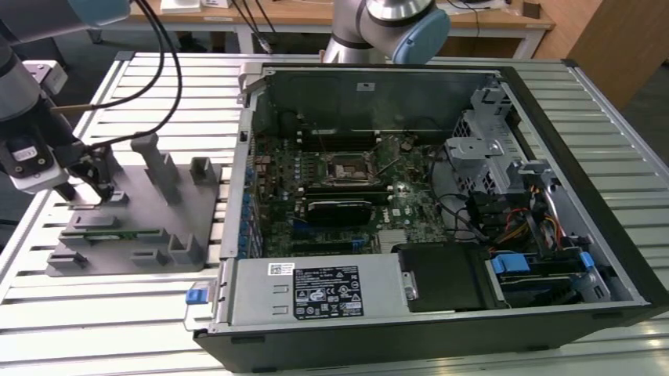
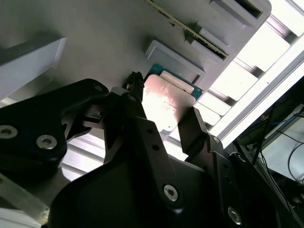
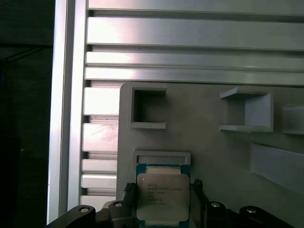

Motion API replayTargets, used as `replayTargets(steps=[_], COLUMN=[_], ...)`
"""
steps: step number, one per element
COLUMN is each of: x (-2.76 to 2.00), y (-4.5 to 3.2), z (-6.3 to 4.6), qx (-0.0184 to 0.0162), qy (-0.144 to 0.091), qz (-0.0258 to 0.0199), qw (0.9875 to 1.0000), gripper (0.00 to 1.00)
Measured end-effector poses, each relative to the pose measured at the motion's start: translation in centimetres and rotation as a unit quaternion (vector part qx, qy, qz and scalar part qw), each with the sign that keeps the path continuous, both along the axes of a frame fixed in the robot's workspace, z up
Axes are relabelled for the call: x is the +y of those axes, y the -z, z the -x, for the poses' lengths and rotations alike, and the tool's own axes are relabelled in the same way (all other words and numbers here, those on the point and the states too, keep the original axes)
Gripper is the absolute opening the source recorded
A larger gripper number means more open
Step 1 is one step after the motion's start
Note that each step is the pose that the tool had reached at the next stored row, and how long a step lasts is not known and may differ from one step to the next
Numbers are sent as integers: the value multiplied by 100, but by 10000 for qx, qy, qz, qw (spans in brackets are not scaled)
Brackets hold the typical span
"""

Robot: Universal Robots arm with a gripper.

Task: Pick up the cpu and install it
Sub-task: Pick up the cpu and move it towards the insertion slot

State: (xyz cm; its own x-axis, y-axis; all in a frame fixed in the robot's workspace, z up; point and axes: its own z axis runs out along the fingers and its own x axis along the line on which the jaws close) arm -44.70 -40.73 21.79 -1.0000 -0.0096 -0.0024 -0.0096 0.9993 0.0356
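Counter: slatted aluminium counter (image 1: 105, 313), carrying a grey holder (image 1: 146, 207) at the exterior view's left and an open computer case (image 1: 366, 90) beside it.
Room: wooden desks (image 1: 313, 17) behind.
Tool: my tool (image 1: 92, 192) hangs over the holder, jaws parted, gripping the cpu.
Cpu: cpu (image 3: 163, 194) held above the holder, between my jaws.
Obscured: the cpu's near edge is cut off in the first wrist view.

an open computer case (image 1: 544, 102) lies on a slatted table (image 1: 136, 313). beside it, a grey tray (image 1: 157, 211) holds a memory stick (image 1: 115, 233).
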Motion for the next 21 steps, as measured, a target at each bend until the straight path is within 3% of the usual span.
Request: replayTargets(steps=[21], x=[0], y=[-110], z=[0], qx=[-1], qy=[0], qz=[0], qw=[10000], gripper=[54])
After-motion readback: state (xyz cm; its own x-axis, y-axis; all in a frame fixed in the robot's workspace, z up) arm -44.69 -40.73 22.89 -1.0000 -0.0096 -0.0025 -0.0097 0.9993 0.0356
